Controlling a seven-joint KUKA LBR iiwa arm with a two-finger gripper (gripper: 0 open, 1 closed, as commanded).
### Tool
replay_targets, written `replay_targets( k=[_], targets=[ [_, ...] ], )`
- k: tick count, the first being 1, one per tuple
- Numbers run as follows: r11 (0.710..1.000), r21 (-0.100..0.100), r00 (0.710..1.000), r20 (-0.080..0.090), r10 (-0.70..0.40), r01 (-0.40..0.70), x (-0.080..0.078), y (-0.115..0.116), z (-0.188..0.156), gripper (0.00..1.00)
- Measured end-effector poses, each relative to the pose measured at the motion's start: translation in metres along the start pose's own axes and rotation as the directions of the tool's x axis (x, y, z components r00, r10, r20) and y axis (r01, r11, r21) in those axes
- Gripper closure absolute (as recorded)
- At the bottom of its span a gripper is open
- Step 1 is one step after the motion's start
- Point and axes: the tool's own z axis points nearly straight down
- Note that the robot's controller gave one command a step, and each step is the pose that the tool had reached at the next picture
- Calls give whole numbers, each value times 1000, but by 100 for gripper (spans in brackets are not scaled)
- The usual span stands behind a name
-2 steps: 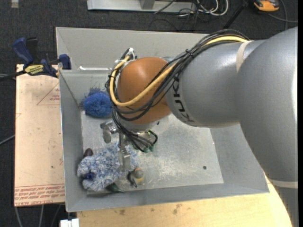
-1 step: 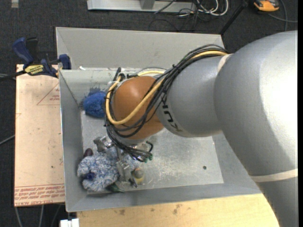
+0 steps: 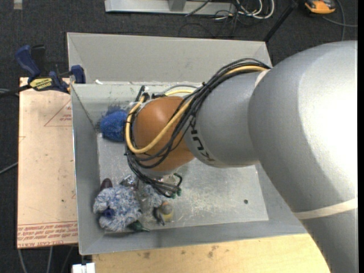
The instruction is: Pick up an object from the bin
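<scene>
blue-white crumpled cloth (image 3: 116, 208) lies just beside the end effector (image 3: 152, 191), grip state unclear.

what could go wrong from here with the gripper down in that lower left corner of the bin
1. The gripper is right beside the blue and white crumpled cloth and a heap of small bits; it may snag several things, or only drag the cloth.
2. The bin wall is close on that side, so a bump seems possible.
3. The orange wrist cover hides much of the gripper, so a grasp would be hard to check.
</scene>
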Motion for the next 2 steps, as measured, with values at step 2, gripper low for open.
replay_targets(
  k=[2],
  targets=[
    [1000, -1, 1000, -7, 0, 0, 2, 0, -6, 100]
  ],
)
